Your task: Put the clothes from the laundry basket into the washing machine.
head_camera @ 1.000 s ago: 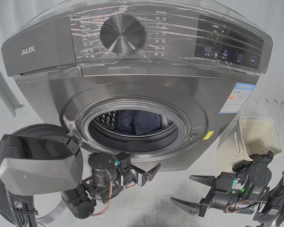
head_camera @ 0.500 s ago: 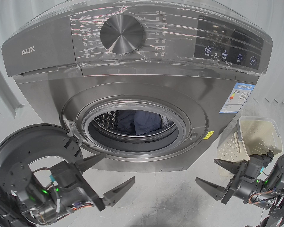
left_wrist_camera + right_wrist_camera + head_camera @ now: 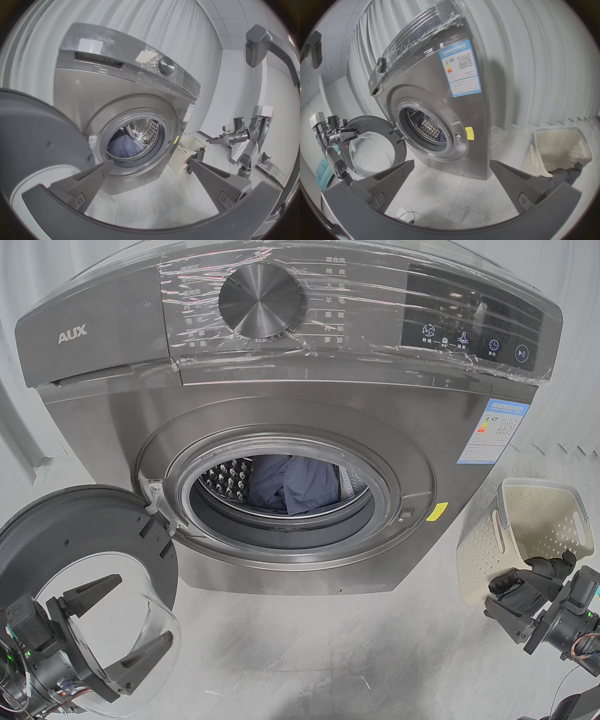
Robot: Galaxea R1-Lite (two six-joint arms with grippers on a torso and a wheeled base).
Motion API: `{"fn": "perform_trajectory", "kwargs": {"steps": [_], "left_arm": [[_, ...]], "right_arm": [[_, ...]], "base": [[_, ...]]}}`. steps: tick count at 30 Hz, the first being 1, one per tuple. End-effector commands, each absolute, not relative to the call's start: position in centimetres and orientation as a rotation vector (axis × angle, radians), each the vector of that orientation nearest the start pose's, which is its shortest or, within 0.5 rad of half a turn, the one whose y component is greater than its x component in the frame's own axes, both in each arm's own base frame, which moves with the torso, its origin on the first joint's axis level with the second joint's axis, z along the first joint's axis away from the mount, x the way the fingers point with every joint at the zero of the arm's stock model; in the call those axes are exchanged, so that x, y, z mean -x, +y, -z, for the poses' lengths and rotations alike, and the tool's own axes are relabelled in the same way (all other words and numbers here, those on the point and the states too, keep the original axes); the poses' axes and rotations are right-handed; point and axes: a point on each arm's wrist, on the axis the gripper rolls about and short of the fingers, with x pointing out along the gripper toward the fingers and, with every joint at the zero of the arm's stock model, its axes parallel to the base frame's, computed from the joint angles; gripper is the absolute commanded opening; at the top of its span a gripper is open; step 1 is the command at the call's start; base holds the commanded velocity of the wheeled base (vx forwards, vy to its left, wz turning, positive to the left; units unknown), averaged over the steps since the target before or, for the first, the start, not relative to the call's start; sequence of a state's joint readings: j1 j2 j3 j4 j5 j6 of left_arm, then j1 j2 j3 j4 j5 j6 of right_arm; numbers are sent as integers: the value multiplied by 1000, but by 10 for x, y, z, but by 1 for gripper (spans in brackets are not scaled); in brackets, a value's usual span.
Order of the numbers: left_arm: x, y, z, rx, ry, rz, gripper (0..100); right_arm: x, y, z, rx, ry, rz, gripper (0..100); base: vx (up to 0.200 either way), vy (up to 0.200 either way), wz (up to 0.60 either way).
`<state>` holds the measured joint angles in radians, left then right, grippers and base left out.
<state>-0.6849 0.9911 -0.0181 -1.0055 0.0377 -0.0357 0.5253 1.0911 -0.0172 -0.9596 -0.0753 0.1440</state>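
Hovering open-handed before the open washing machine point(image 3: 300, 396).
Hanging low with the left gripper point(image 3: 145, 607) spread wide in front of the swung-out door point(image 3: 81, 527) and the right gripper point(image 3: 450, 164) equally wide near the cream laundry basket point(image 3: 481, 552) standing at the machine's right, gripping nothing in either; showing blue clothes point(image 3: 294, 484) bunched inside the drum point(image 3: 228, 480) and a dark garment point(image 3: 550, 566) draping at the basket's near edge.

Head camera looks down, close on the washing machine point(image 3: 281, 409) front; both wrist cameras face it from low, farther off on opposite sides; all three share its open drum point(image 3: 230, 480) and laundry basket point(image 3: 481, 552).
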Motion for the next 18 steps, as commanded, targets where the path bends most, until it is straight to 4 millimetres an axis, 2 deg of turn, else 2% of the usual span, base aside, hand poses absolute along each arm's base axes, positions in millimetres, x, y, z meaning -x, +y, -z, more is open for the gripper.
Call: {"fn": "perform_trajectory", "kwargs": {"steps": [1,5,12,18], "left_arm": [[-52,-34,-155,60,-125,563,100],[-47,-29,-153,57,-127,536,100],[-30,-15,-139,40,-92,453,100],[-13,-7,-125,37,-74,458,100]], "right_arm": [[-72,30,-139,-126,71,-332,100],[-60,21,-135,-123,75,-289,100],[-26,5,-126,-111,-3,-171,100],[-7,0,-116,-114,-49,-112,100]], "base": [[-200,0,0],[-200,0,0],[-200,0,0],[0,0,0]]}}
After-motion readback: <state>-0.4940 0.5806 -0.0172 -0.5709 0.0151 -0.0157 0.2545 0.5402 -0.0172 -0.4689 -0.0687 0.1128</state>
